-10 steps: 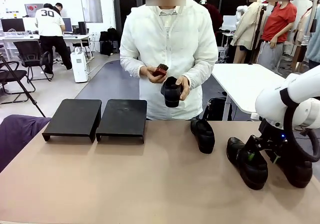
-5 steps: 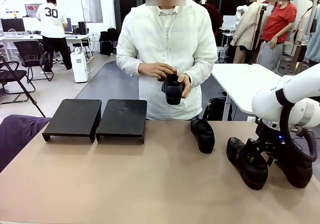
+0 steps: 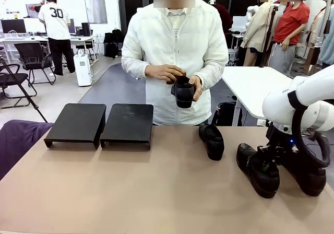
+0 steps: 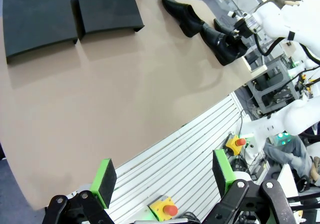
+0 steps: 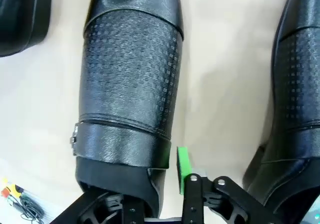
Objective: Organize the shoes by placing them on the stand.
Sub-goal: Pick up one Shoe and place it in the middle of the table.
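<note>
Two matte-black platforms of the stand (image 3: 75, 121) (image 3: 128, 123) sit side by side at the table's far left. One shiny black shoe (image 3: 211, 140) lies near the far edge in front of the person. Two more shoes (image 3: 257, 170) (image 3: 309, 175) lie at the right. My right gripper (image 3: 269, 161) is down on the nearer one. In the right wrist view its green pad (image 5: 182, 166) stands just off the outside of that shoe's (image 5: 132, 84) collar, with the other finger hidden inside the opening. The person holds another shoe (image 3: 183, 91) in one hand, with the other hand over it. My left gripper (image 4: 163, 176) hangs open and empty beyond the table's edge.
The person stands at the far side, behind the middle of the table. A purple cloth (image 3: 18, 140) is beyond the table's left edge. A white table (image 3: 255, 88) stands behind at the right. Bare tabletop (image 3: 156, 187) stretches between the stand and the shoes.
My right gripper's jaws have closed in on the shoe's collar, and the arm has sunk slightly. The person's hand has come down over the held shoe, hiding the small red-brown object.
</note>
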